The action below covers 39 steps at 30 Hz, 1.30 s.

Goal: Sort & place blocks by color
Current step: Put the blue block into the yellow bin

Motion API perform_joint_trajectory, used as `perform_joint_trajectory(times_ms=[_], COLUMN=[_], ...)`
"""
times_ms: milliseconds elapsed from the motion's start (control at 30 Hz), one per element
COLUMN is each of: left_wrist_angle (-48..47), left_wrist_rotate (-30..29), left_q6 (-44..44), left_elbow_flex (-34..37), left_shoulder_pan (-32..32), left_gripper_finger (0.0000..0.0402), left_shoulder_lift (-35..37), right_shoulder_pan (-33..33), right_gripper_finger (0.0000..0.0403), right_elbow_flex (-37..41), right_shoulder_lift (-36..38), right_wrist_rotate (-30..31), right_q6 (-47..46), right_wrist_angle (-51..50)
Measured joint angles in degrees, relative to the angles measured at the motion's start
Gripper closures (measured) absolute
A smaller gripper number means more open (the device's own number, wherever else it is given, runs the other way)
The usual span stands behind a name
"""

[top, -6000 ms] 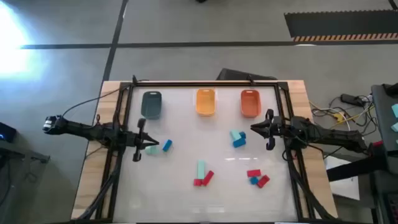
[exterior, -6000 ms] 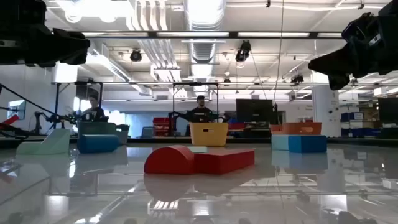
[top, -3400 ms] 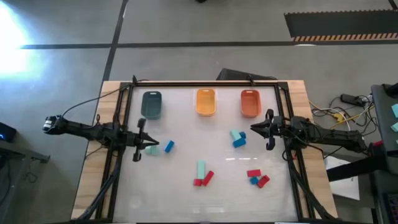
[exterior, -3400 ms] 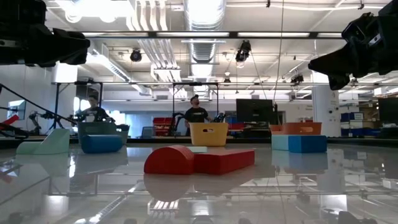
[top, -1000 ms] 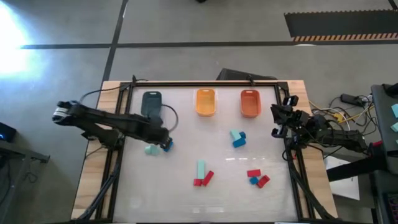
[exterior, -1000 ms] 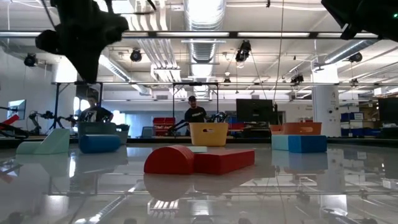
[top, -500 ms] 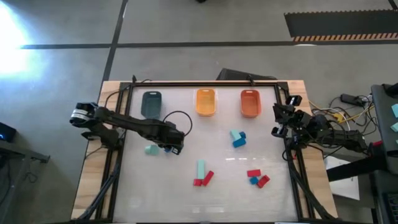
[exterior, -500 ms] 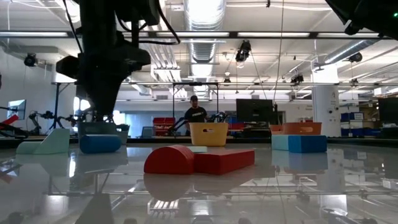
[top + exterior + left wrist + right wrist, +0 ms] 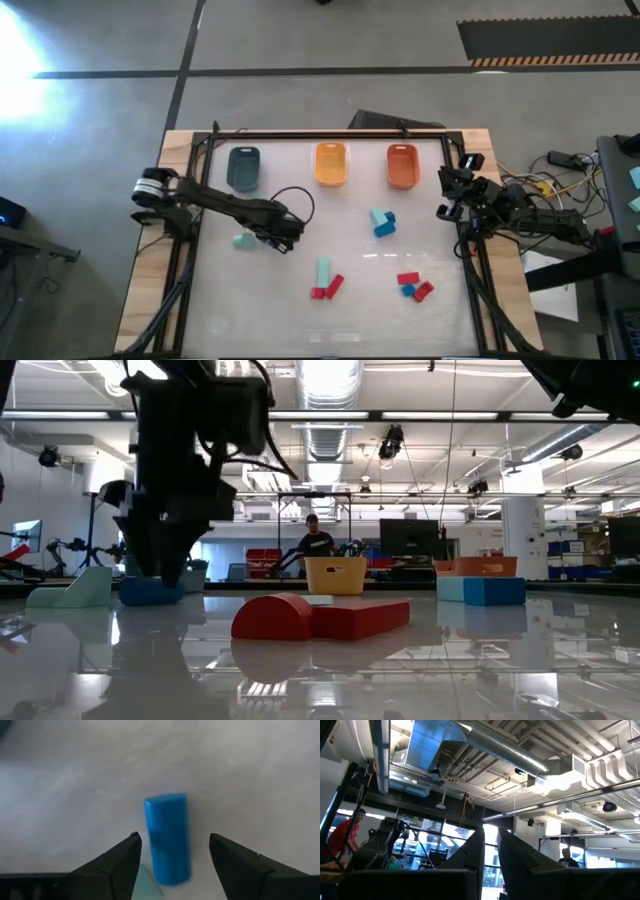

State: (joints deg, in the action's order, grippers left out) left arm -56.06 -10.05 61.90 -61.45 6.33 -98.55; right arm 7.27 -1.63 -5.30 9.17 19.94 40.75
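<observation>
Step in hand, as I judge it: first pick, a blue block.

Left gripper (image 9: pixel 172 852) hangs low over the table, fingers spread, straddling the blue block (image 9: pixel 167 837). The block lies between the fingertips, touched by neither. In the high view this gripper (image 9: pixel 285 232) sits at about 9 o'clock from table centre, just beside a mint block (image 9: pixel 243 241).

Right gripper (image 9: pixel 447 195) waits at 3 o'clock by the table edge, raised and aimed at the room; its fingers stand nearly together, a thin gap between, holding nothing.

The other blocks are scattered: a mint-and-blue pair (image 9: pixel 381 222) at 2 o'clock, a mint-and-red cluster (image 9: pixel 324 279) at 6, and a red-and-blue cluster (image 9: pixel 414 286) at 4.

Next move likely calls for closing on the block, then lifting toward the dark teal tray (image 9: pixel 243 167) at 11 o'clock.
</observation>
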Motion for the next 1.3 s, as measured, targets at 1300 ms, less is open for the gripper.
perform_joint_trajectory(times_ms=[1300], left_wrist_angle=[5.4], left_wrist_rotate=[-3.9], left_q6=[-43.6], left_elbow_flex=[-25.5], left_shoulder_pan=[-11.9], left_gripper_finger=[0.0288], left_shoulder_lift=[-0.5], right_shoulder_pan=[0.0], right_gripper_finger=[0.0360], right_elbow_flex=[0.0], right_shoulder_lift=[-0.1], right_wrist_rotate=[0.1], right_q6=[-2.4], right_wrist_angle=[-3.0])
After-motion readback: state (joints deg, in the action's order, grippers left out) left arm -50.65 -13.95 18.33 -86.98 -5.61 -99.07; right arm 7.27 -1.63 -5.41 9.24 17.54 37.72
